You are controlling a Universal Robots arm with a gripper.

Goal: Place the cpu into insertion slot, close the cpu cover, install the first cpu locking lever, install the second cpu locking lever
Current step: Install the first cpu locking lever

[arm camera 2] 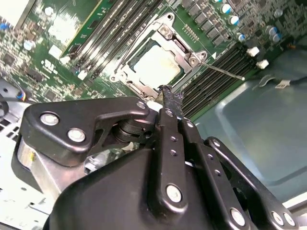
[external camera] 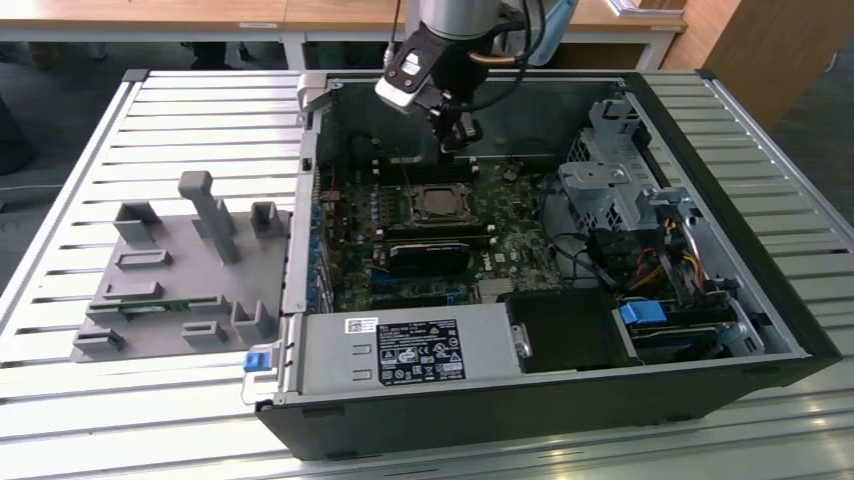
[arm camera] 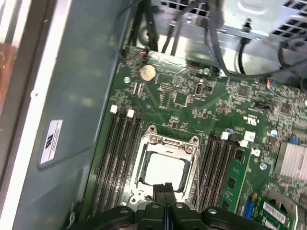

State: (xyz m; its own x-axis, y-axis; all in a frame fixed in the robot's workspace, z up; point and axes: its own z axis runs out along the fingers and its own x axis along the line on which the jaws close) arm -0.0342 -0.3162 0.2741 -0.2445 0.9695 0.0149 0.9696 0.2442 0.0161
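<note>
Gripper (arm camera 2: pixel 170 97) fingers are pressed together with nothing between them, poised just above one edge of the cpu cover (arm camera: pixel 169 145). We note the cpu (arm camera: pixel 163 171) seated in the insertion slot (arm camera: pixel 136 168), with that frame lying over it. One locking lever (arm camera 2: pixel 223 71) juts out loose. In our judgement, the thin rod could slip off the closed tips, or the tips could scrape the motherboard (arm camera: pixel 182 100). Memory slots (arm camera: pixel 118 158) flank the socket, and the case wall (arm camera: pixel 72 96) crowds one side.

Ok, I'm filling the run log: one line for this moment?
chip seated | cover closed over it | pincer shut at cover's edge | one lever sticking out
</note>
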